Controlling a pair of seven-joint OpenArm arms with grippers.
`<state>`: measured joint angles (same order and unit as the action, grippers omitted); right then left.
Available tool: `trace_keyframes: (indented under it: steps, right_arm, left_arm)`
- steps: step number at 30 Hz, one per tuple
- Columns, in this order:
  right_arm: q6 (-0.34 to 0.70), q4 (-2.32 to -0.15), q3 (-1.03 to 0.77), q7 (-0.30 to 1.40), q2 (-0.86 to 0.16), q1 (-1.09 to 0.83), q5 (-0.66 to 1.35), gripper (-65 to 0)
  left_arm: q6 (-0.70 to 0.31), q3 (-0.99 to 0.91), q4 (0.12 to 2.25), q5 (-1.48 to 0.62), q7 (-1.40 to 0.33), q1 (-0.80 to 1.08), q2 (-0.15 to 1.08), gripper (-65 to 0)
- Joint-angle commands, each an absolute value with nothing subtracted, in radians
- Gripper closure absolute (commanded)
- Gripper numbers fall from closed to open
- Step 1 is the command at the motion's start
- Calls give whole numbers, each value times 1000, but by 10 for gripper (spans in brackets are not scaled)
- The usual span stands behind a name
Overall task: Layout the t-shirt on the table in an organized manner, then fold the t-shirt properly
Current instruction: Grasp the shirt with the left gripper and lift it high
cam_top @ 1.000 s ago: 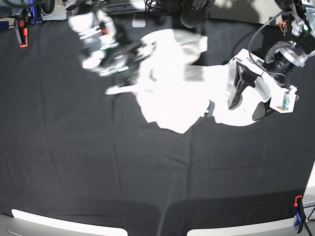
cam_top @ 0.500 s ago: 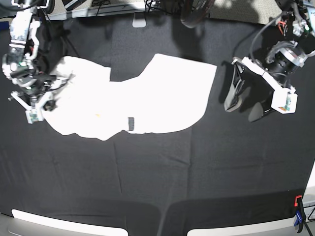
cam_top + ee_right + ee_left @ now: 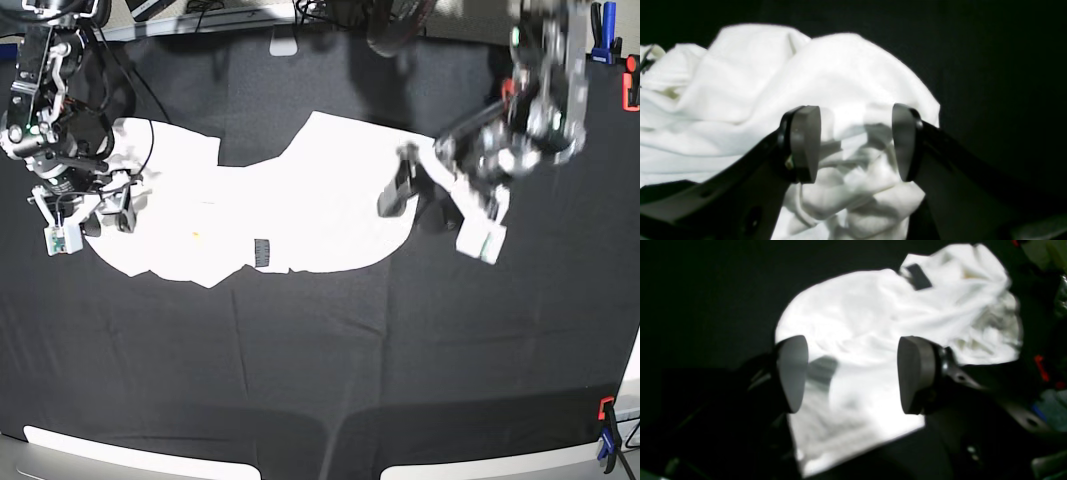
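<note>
Since half a second ago, the left gripper (image 3: 412, 196) has swung in from the right side of the table (image 3: 320, 360) and now sits over the right edge of the t-shirt (image 3: 300, 200), where earlier it hung clear of the cloth over bare black. The right gripper (image 3: 108, 212), which was closed on the shirt's left end, now has its jaws parted.

The t-shirt lies spread across the far half of the table, plain white side up, stretched left to right with a notch in its far edge and a small dark tag (image 3: 262, 251) near its near edge. Its left end is bunched and rumpled; its right part lies flatter.

From the left wrist view, the left gripper (image 3: 851, 373) stands wide apart, its two dark pads spread with nothing between them. White cloth (image 3: 873, 323) fills the space below and beyond the pads, with the tag (image 3: 918, 276) showing farther off. The picture is blurred, but the pads are held well above the cloth.

From the right wrist view, the right gripper (image 3: 855, 143) is partly spread, and nothing is pinched between the pads. Crumpled folds of the shirt (image 3: 806, 83) lie directly under and beyond them, with bare black table (image 3: 1007, 66) to the right. Whether the fingertips rest on the cloth is not clear.
</note>
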<state>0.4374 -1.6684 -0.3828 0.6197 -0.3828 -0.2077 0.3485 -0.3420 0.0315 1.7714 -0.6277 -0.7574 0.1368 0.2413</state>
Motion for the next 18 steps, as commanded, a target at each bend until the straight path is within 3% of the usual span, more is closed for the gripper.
trace_keyframes:
  steps: [1, 10, 18]
  right_arm:
    - [437, -1685, -393, 605, -402, -197, 363, -329]
    - [437, -1685, -393, 607, -401, -197, 364, -329]
    - [437, -1685, -393, 607, -401, -197, 365, -329]
  left_arm:
    - [-347, 30, 1755, -651, -737, 97, 244, -382]
    - [-381, 30, 1406, -763, -847, -121, 244, -382]
    - [-448, 30, 1229, -813, -852, -166, 230, -382]
